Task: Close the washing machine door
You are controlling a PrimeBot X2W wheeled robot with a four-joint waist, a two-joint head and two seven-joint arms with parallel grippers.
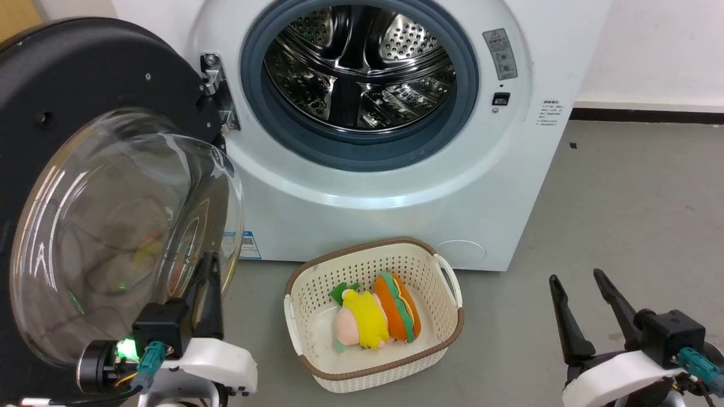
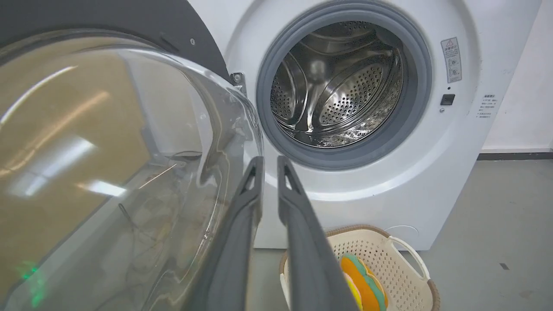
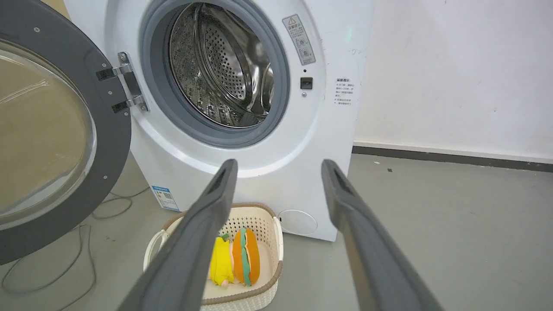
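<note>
I find the washing machine door swung wide open at the left of the head view. It hangs on its hinge, with the glass bowl bulging toward the camera. The washing machine fills the upper centre, its drum exposed.

My left gripper sits just beside the bowl's right edge, its fingers drawn to a thin slit around nothing; I cannot confirm contact. My right gripper, at the lower right, is spread and empty over bare grey floor.

A cream basket holding a burger plush and a yellow plush stands on the floor just before the machine, below the opening. A cable lies on the floor under the door.
</note>
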